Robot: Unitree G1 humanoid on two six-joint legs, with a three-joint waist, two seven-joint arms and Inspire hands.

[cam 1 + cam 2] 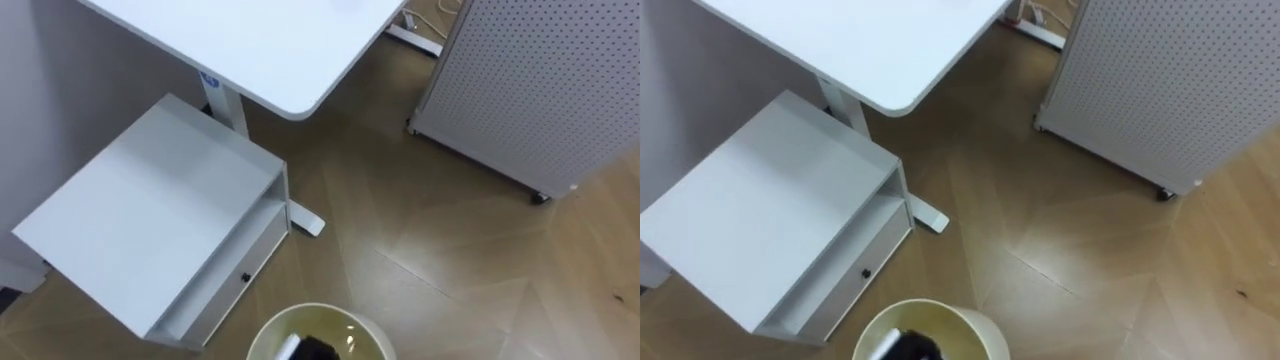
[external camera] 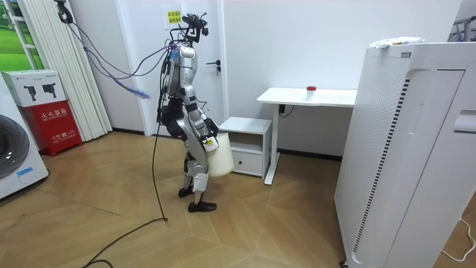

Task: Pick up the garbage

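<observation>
Left of the low white cabinet (image 2: 249, 138), the right arm is bent, its right hand (image 2: 210, 141) set at the rim of a cream bin (image 2: 221, 160) held at hip height. Its grip is closed on the rim. A dark and white shape (image 1: 305, 349) is seen inside the bin.

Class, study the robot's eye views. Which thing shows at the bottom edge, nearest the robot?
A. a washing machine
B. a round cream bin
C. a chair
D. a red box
B: the bin, round and cream, sits at the bottom edge, in front of the white cabinet and the desk.
</observation>
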